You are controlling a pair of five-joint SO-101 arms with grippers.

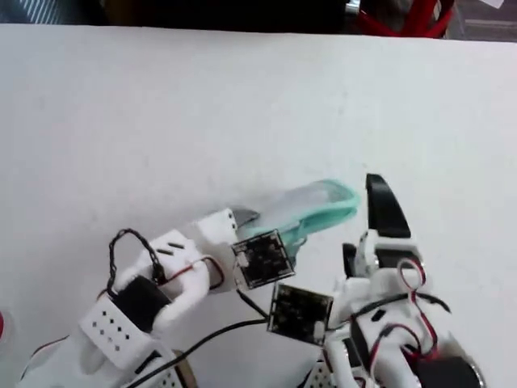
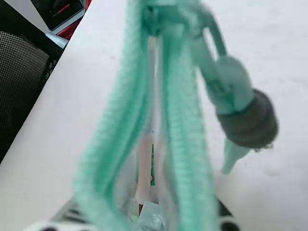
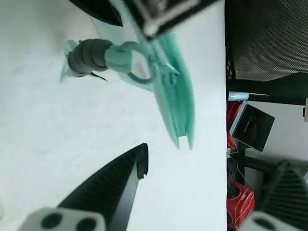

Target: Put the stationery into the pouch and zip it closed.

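**Soft mint pouch pinched at one end, zipper pull free for the taking**

Clamped by its near end in the left gripper [image 1: 238, 222]: the pouch [image 1: 311, 206], reaching out over the white table [image 1: 161, 121]. Just beside its far tip, the right gripper [image 1: 378, 212], spread wide and holding nothing. Between the woven zipper tapes, still parted, what looks like a pen [image 2: 144, 159].

Likely light, limp and floppy. Clear walls probably slick, so poor for gripping. Better to take the zipper pull [image 3: 89, 55], wrapped in grey and hanging loose off the slider: thick, grippy, easy to pinch. Best drawn straight along the tapes with the pouch kept taut, lest the soft fabric bunch.
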